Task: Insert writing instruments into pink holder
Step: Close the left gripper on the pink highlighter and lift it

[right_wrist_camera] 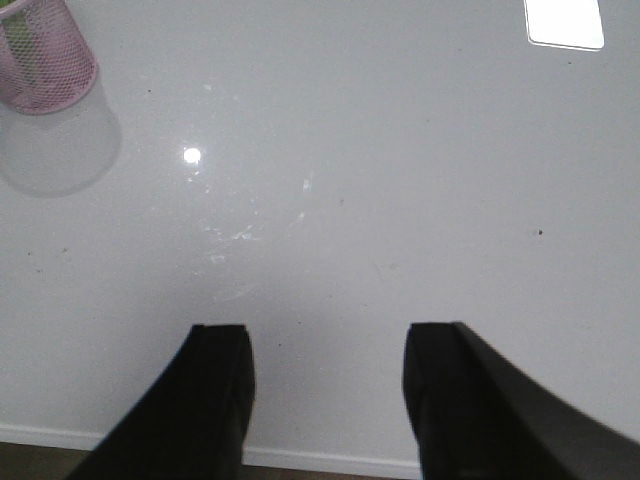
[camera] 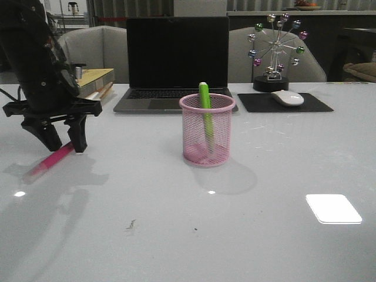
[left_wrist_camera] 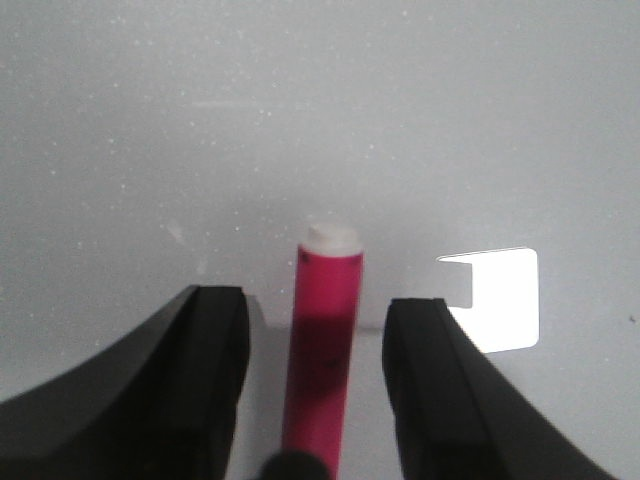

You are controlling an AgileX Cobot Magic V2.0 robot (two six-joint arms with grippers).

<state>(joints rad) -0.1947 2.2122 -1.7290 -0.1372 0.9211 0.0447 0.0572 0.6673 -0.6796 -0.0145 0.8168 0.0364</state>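
Note:
The pink mesh holder (camera: 207,138) stands mid-table and holds the lime green marker (camera: 205,106), which leans upright with its top above the rim. The pink marker (camera: 54,160) lies flat on the table at the left. My left gripper (camera: 63,144) is open and straddles it, one finger on each side with a gap to the barrel (left_wrist_camera: 325,360). The right gripper (right_wrist_camera: 325,345) is open over bare table near its front edge, holding nothing; it is out of the front view. The holder (right_wrist_camera: 40,60) shows in a corner of the right wrist view.
A laptop (camera: 176,64) stands behind the holder. A mouse (camera: 287,97) on a black pad (camera: 285,103) and a ferris-wheel ornament (camera: 275,53) sit at the back right. Books (camera: 94,79) lie at the back left.

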